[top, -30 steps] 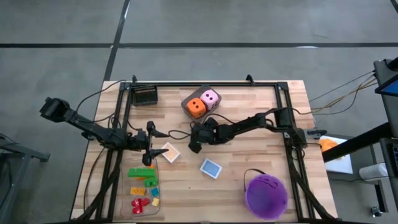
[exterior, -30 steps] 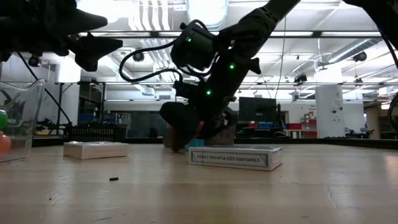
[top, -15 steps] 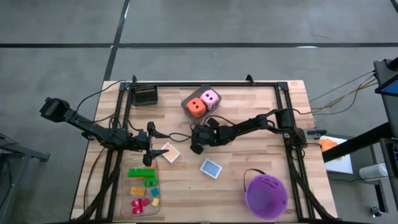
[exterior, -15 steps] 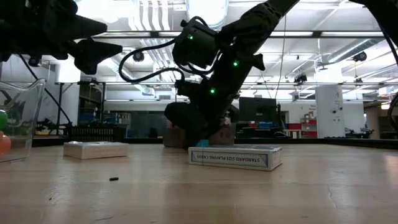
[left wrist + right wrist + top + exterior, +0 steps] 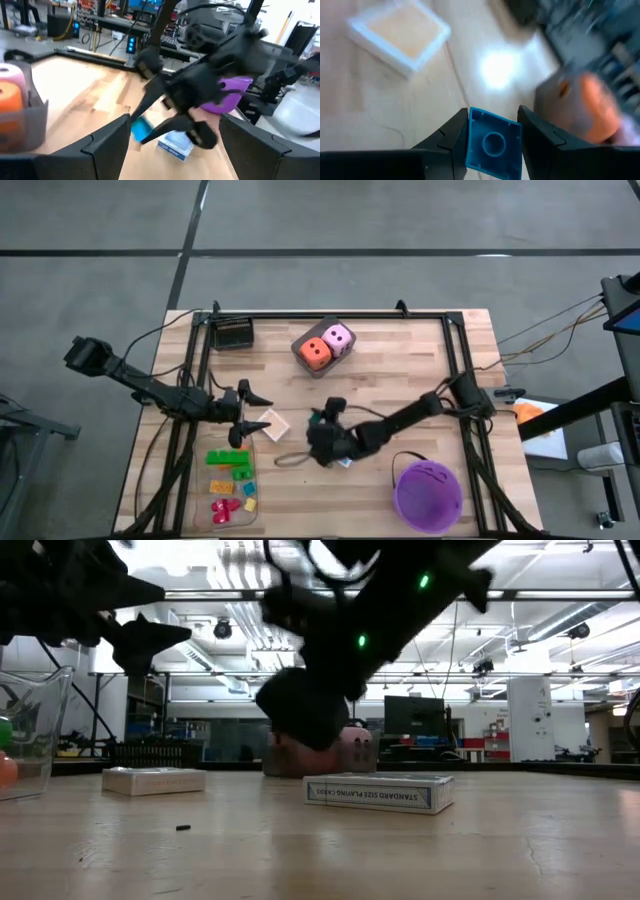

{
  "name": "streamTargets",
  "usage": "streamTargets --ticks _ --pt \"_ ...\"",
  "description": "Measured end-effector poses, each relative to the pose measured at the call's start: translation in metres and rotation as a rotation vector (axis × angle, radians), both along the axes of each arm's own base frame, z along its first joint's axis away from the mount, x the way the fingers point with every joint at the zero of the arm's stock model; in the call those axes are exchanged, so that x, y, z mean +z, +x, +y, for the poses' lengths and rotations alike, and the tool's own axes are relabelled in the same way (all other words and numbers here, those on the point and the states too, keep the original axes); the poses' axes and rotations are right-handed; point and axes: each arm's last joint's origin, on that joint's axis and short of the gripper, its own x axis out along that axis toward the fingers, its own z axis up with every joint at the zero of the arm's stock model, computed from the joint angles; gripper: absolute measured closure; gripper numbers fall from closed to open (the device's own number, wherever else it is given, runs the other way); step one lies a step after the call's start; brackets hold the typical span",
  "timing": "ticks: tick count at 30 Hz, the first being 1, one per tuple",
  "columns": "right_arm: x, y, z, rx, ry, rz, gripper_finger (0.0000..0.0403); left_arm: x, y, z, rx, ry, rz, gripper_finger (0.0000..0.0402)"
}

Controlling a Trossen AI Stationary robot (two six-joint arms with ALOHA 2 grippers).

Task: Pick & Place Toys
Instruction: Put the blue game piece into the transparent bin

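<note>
We see the right gripper [image 5: 492,145] clamped on a blue brick [image 5: 493,143] (blurred elsewhere), hiding the blue tile [image 5: 345,460]; the left gripper [image 5: 252,412] hangs spread.

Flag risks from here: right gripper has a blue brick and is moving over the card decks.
1. The right gripper pinches the blue brick by its sides only; a fast swing could slip it.
2. It rides low over the blue card deck, so it might clip it.
3. The left gripper hangs open close by: collision risk.
</note>
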Motion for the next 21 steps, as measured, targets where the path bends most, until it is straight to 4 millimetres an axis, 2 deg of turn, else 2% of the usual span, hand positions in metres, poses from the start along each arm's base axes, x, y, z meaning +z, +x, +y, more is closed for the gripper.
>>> streamTargets --ticks 5,12,21 --pt "0.015 0.006 0.020 0.101 -0.150 -0.058 0.0268 0.000 0.001 0.000 0.003 -0.074 0.014 0.0096" --pt "0.030 0.017 0.016 0.127 -0.219 -0.081 0.0268 -0.001 0.009 -0.003 0.012 -0.130 0.064 0.0096" --pt "0.040 0.023 0.014 0.158 -0.213 -0.089 0.0268 -0.007 0.034 -0.008 0.062 -0.187 0.172 0.0097"
